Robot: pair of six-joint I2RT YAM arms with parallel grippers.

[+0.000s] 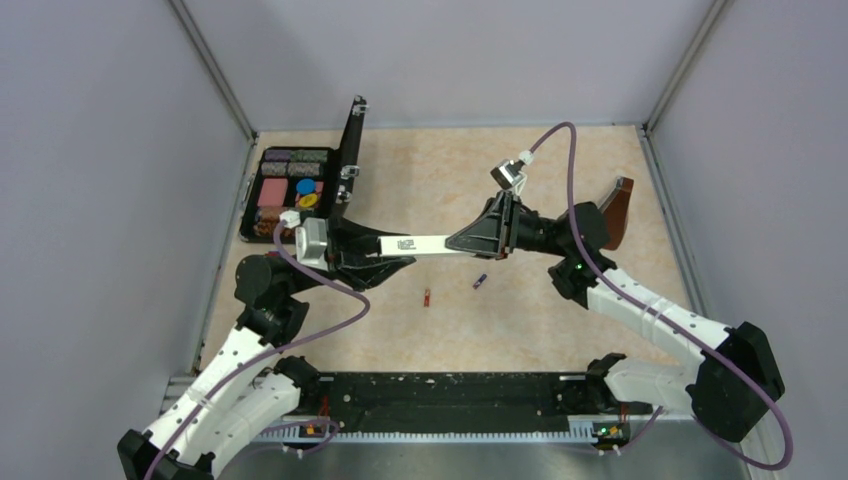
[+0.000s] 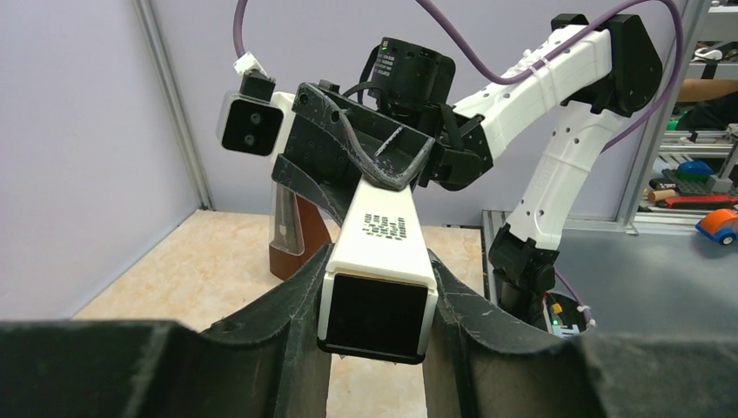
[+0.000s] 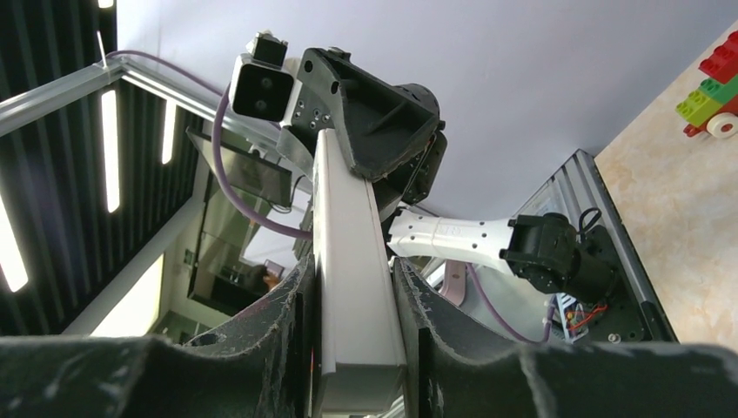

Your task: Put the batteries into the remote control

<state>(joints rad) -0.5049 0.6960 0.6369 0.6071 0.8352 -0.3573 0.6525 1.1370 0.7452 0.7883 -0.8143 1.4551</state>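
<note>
The remote control (image 1: 425, 243) is up in the air over the middle of the counter (image 1: 560, 330), lying about level from left to right, and it touches nothing below. The left claw (image 1: 385, 252) is closed on its left end. In the left wrist view the two black fingers (image 2: 291, 313) press on both long sides of the white bar, and the end face between them is dark. The right claw (image 1: 462, 243) is closed on the right end in the same way, with one finger on each side.

Both batteries lie on the counter, just near of the remote control and apart from each other. The reddish battery (image 1: 427, 297) is to the left and the purple battery (image 1: 480, 282) is to the right.

An open black case (image 1: 295, 190) with coloured pieces stands at the far left, and a brown wooden metronome (image 1: 617, 208) at the far right. The right wrist view shows toy blocks (image 3: 712, 83) on the counter.
</note>
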